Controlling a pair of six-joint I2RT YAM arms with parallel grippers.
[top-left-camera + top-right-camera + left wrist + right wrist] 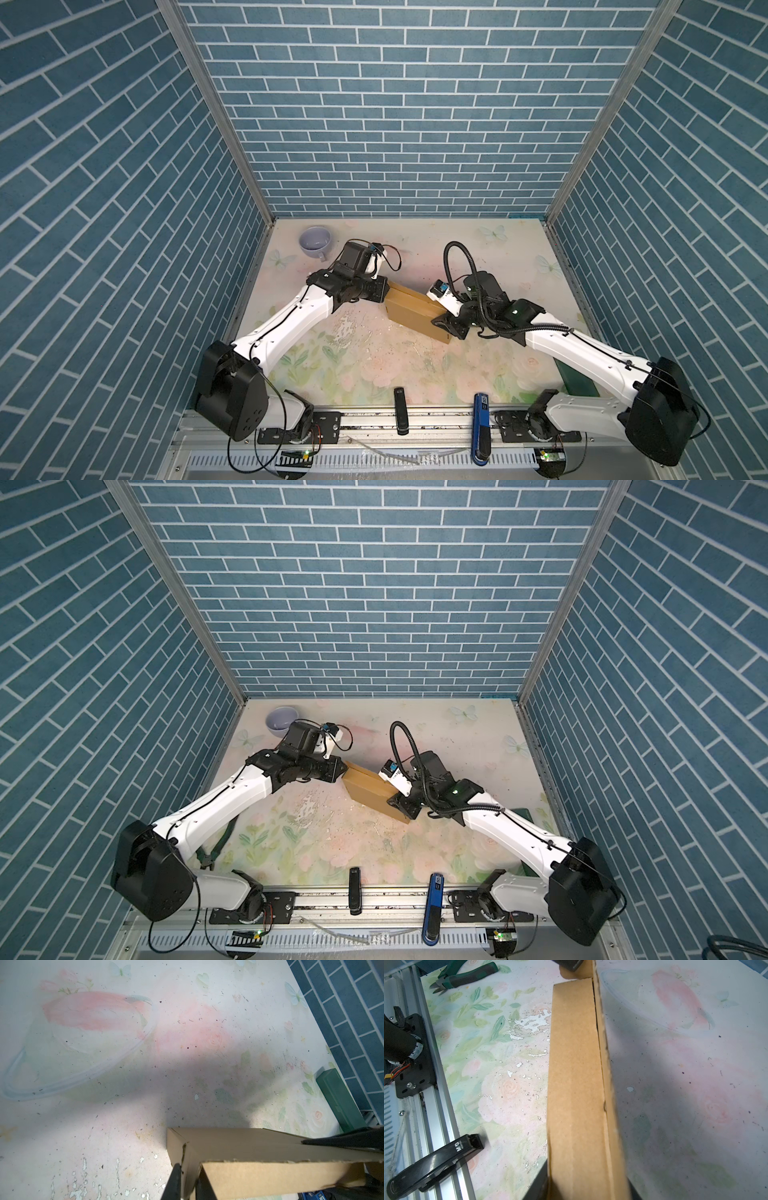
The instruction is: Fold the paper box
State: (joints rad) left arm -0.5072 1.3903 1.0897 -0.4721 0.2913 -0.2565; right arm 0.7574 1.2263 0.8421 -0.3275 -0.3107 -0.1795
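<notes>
A black tool (pixel 436 1163) at the front edge of the worktop (pixel 374 365) is showing "M&G" lettering. The paper box (pixel 415 316) is being held near the middle, the left end effector (pixel 189 1165) pinching one end wall narrowly, the right end effector (pixel 587 1176) clamping across its other end.

The bench (pixel 374 365) has a soft picture on it of pink roses, green leaves and pale butterflies. The picture has worn off in white patches near the middle, and little dark specks are all over.

- A pale purple round cup (pixel 316 242) sits in the far left corner.
- Green-handled metal pliers (pixel 471 972) lie at the front left.
- A long dark green plastic case (pixel 340 1095) lies along the right wall.
- A long black plastic tool (pixel 400 409) and a long blue plastic tool (pixel 481 424) lie across the front edge.
- The tan cardboard paper box (pixel 415 318) stands on edge over the middle. I cannot tell if it touches the bench.
</notes>
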